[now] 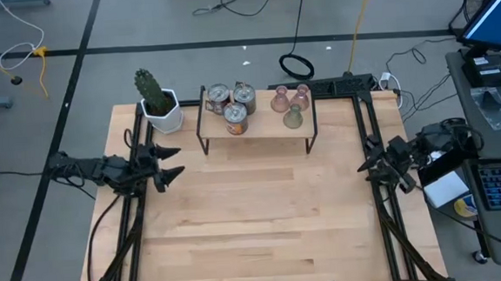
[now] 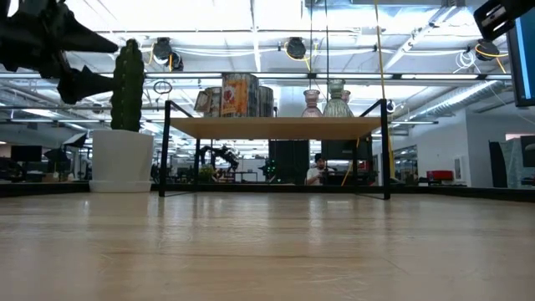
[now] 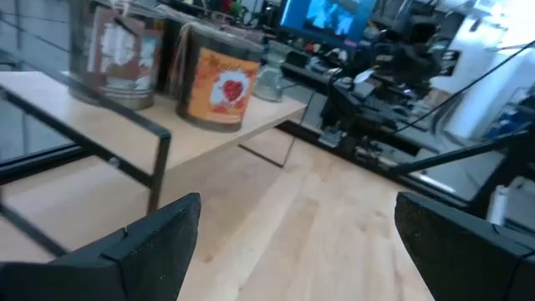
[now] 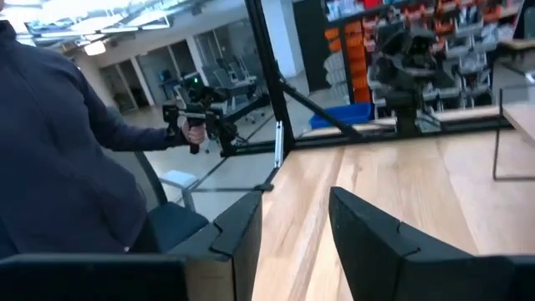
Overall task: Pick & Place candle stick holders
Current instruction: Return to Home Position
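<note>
Okay, so up close both arms are sitting at the table's (image 1: 264,218) sides: the left gripper (image 3: 297,205) is hanging wide open near the shelf's (image 1: 267,129) corner, and the right gripper (image 4: 294,205) is holding empty fingers a little apart. Further back, all six candle stick holders (image 1: 236,117) are standing on the shelf (silver trio toward the left arm, glass trio (image 1: 293,115) toward the right). I'm guessing a sloppy left-arm swing could clip the shelf or the cactus pot (image 1: 166,118) and rattle them. Only the right wrist view is catching a person (image 4: 58,150) beside the table.

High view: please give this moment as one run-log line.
shelf: three silver holders, three glass holders on top | left claw: open, empty, left table edge | right claw: open, empty, right table edge
</note>
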You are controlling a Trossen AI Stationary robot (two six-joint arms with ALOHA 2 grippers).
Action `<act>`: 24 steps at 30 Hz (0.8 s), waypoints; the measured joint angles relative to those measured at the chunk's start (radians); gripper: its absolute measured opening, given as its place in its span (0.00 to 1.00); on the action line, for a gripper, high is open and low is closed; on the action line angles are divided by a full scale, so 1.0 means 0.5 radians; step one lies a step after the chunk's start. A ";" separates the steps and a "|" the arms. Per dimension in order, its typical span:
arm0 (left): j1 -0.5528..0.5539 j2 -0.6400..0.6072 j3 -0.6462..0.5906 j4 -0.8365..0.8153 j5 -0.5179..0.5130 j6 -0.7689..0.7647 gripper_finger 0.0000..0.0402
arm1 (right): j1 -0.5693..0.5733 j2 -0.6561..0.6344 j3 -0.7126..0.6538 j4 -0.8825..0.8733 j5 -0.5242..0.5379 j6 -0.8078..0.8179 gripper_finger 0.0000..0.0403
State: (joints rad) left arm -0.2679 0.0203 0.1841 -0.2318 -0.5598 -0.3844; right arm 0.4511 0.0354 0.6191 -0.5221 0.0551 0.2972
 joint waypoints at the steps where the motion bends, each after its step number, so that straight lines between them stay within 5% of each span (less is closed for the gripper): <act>1: -0.008 0.009 0.000 -0.014 -0.030 -0.004 0.98 | 0.000 -0.004 -0.041 0.071 -0.001 -0.020 0.33; 10: -0.025 0.031 -0.088 -0.002 -0.337 -0.086 0.98 | 0.000 -0.058 -0.446 0.416 -0.008 0.132 0.33; 18: -0.025 0.030 -0.092 -0.008 -0.350 -0.081 0.98 | 0.000 -0.066 -0.674 0.651 0.151 0.101 0.33; 24: -0.025 0.031 -0.125 0.005 -0.358 -0.073 0.98 | 0.000 -0.066 -0.946 1.002 0.039 0.151 0.33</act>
State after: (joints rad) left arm -0.2802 0.0357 0.1218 -0.2295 -0.7386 -0.4211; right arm 0.4511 0.0025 0.1463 -0.0213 0.0744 0.3725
